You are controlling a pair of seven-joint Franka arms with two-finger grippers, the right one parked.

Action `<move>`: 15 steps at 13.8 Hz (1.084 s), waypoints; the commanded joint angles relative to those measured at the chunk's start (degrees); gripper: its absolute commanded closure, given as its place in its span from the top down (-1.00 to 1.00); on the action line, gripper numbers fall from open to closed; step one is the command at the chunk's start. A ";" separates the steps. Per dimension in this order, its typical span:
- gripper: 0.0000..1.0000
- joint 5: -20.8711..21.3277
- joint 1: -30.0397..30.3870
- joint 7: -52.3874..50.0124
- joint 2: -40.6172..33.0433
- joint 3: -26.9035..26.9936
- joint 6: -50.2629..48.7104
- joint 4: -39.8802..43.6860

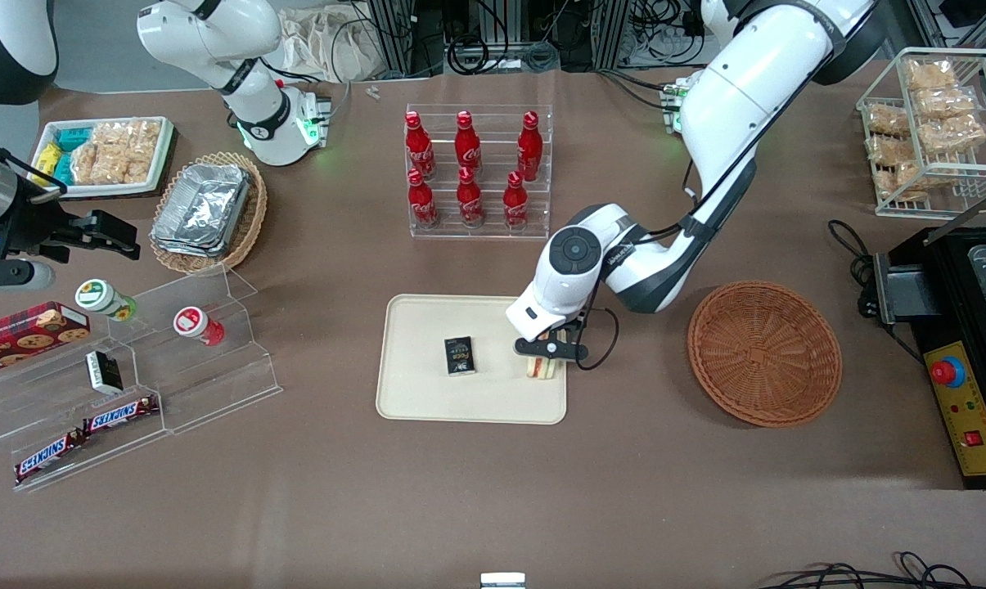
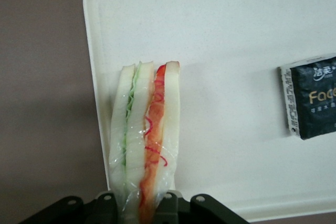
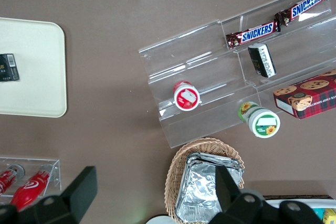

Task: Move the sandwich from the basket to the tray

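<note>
Front view. Item one: the claw (image 1: 547, 353), low over the tray (image 1: 427, 401) at its edge toward the working arm's end of the tabletop (image 1: 493, 507). Item two: the sandwich (image 1: 541, 367), beneath the claw, over that edge of the tray; I cannot tell whether it rests on the surface. Item three: the basket (image 1: 764, 352), well apart, nothing in it. Item four: a dark packet (image 1: 460, 357) on the tray, apart from the sandwich.

Left wrist view. The sandwich (image 2: 144, 145), wrapped in clear film, standing on edge, its end clamped between the claw's fingers, tray (image 2: 226, 40) below.

Right wrist view. One end of the tray, among other things; nothing of the claw.

Judgement: I am at the placing step. Next, I settle it flat, release, lift straight off.
</note>
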 commanded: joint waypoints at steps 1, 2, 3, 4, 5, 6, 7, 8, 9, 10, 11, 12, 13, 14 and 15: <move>0.06 1.31 -0.82 -0.76 1.44 0.42 -0.39 2.83; 0.99 1.40 -0.73 -1.71 1.53 0.42 -0.39 2.83; 1.00 1.40 -0.73 -2.42 1.36 0.42 -0.13 2.92; 1.00 1.40 -0.38 -2.60 0.74 0.42 -0.22 3.36; 1.00 0.79 0.06 -3.21 -0.91 0.42 -0.74 3.36; 1.00 0.78 0.59 -4.61 -3.37 0.42 -1.18 2.92; 1.00 0.52 1.03 -6.54 -5.83 0.42 -2.14 2.92; 1.00 0.34 2.68 -7.69 -8.12 0.24 -4.07 3.09; 1.00 -0.01 4.44 -7.35 -10.40 -0.02 -7.13 3.10; 1.00 -2.19 5.41 -6.91 -12.69 -0.02 -10.55 3.27; 1.00 -4.64 6.29 -5.60 -14.88 -0.02 -13.29 3.27; 1.00 -6.23 7.00 -2.81 -16.65 -0.02 -16.36 3.36; 1.00 -7.99 8.05 0.09 -18.84 -0.02 -20.30 3.62; 1.00 -10.18 9.37 3.34 -20.34 0.15 -24.00 4.32; 1.00 -12.12 10.16 6.85 -21.83 0.33 -27.52 5.54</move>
